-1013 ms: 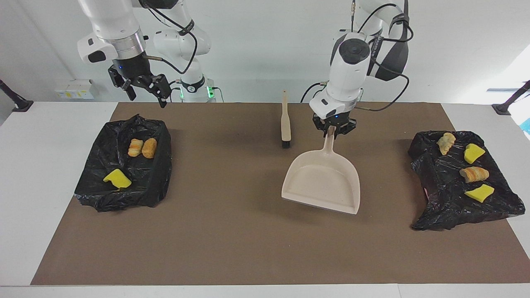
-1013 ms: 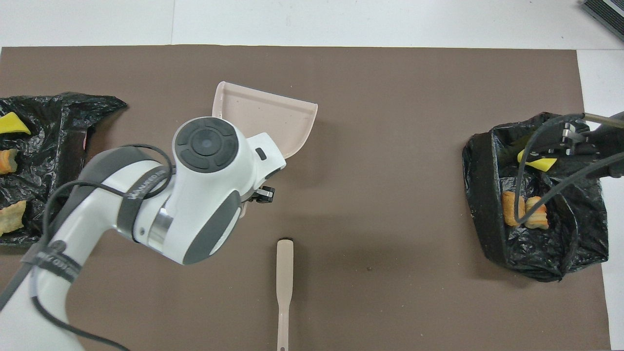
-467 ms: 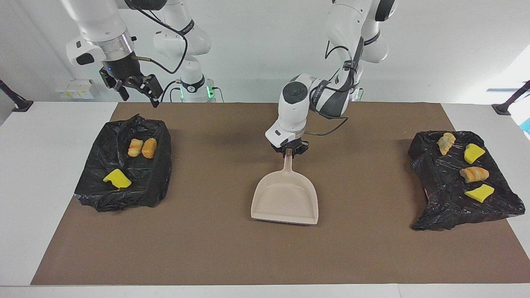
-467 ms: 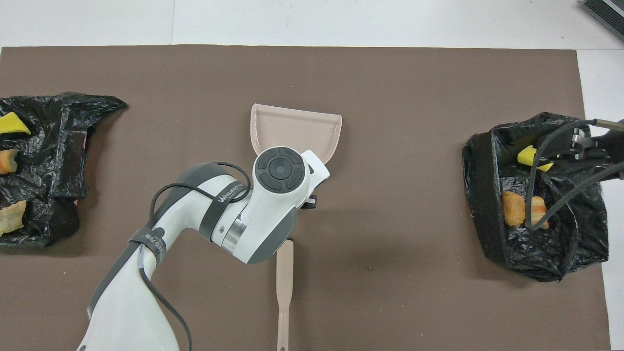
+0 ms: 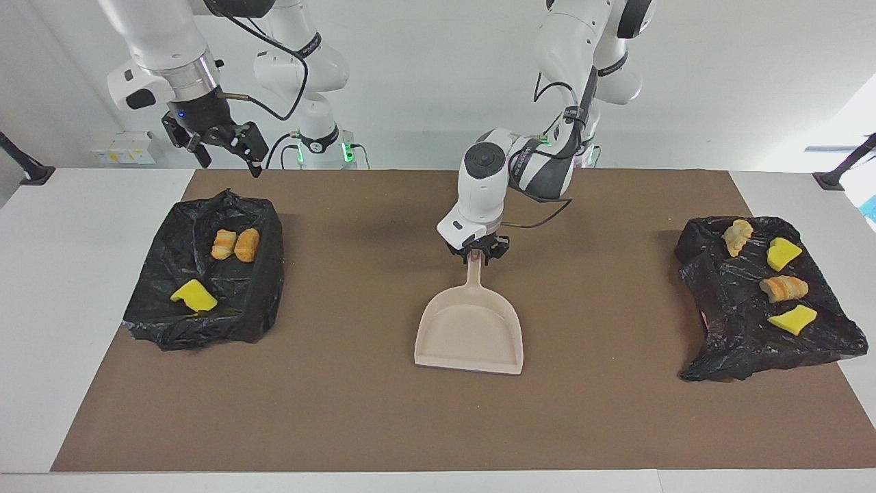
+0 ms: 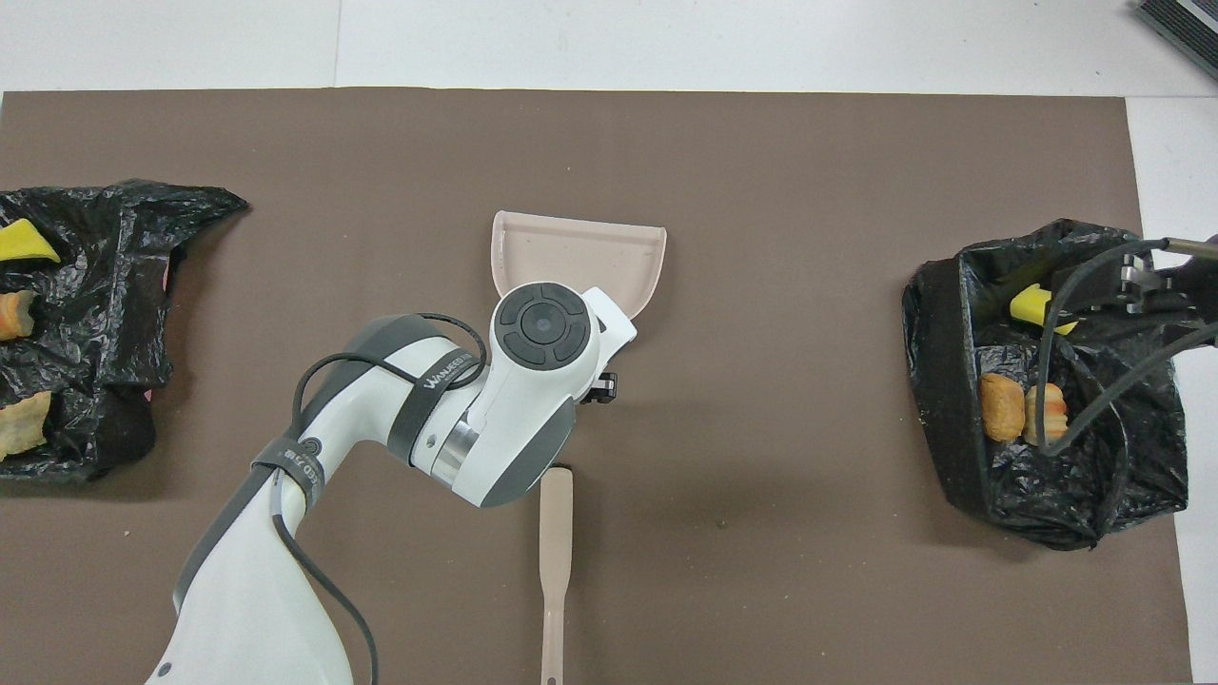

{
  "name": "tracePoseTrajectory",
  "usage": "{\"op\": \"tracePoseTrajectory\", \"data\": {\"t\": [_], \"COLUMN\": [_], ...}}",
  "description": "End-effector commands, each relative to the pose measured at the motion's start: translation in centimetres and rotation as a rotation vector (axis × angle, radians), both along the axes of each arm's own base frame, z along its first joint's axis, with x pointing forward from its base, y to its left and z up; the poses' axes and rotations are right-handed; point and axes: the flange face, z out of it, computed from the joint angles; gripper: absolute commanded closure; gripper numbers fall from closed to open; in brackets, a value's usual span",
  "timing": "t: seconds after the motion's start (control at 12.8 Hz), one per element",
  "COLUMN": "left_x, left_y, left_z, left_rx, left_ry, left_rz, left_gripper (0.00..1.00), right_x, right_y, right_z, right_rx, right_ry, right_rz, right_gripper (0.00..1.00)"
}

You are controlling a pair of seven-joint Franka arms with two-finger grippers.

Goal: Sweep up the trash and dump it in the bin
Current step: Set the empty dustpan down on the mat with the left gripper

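facing: dustpan [image 5: 471, 333] lay flat mid-mat; left gripper [image 5: 477, 255] at its handle tip, grip unclear; right gripper [image 5: 220, 145] spread wide, empty, above bin [image 5: 205, 281] holding trash [image 5: 194, 294] | overhead: brush [image 6: 556, 561] lay nearer the robots than dustpan [image 6: 579, 255]

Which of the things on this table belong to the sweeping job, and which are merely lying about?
Job: dustpan; brush; bin with three scraps in it; four scraps on the flat bag.
Lying about: brown mat; white box by the wall; black stands.
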Motion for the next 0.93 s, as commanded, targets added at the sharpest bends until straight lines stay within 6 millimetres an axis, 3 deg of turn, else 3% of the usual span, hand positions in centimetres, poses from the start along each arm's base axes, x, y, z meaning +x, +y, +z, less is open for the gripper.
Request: {"op": "tracePoseTrajectory", "data": {"t": [0.0, 0.39, 0.62, 0.86], "left_x": [1.7, 5.8, 7.8, 9.5], "left_y": [2.9, 9.2, 14.4, 21.4], "left_z": [2.4, 8.0, 10.6, 13.5], "left_rx": [-0.021, -0.052, -0.063, -0.069], "left_ry": [-0.022, -0.083, -0.110, -0.128], "left_rz": [0.069, 0.174, 0.193, 0.165], "left_gripper": [0.00, 0.00, 0.00, 0.00], "right_x": [-0.2, 0.0, 0.1, 0.0], "right_y": [-0.1, -0.1, -0.2, -0.2], "right_z": [0.5, 0.5, 0.4, 0.4], "right_rx": [0.003, 0.001, 0.005, 0.005], "right_ry": [0.015, 0.008, -0.004, -0.003], "right_rz": [0.040, 0.132, 0.128, 0.128], "right_gripper": [0.00, 0.00, 0.00, 0.00]}}
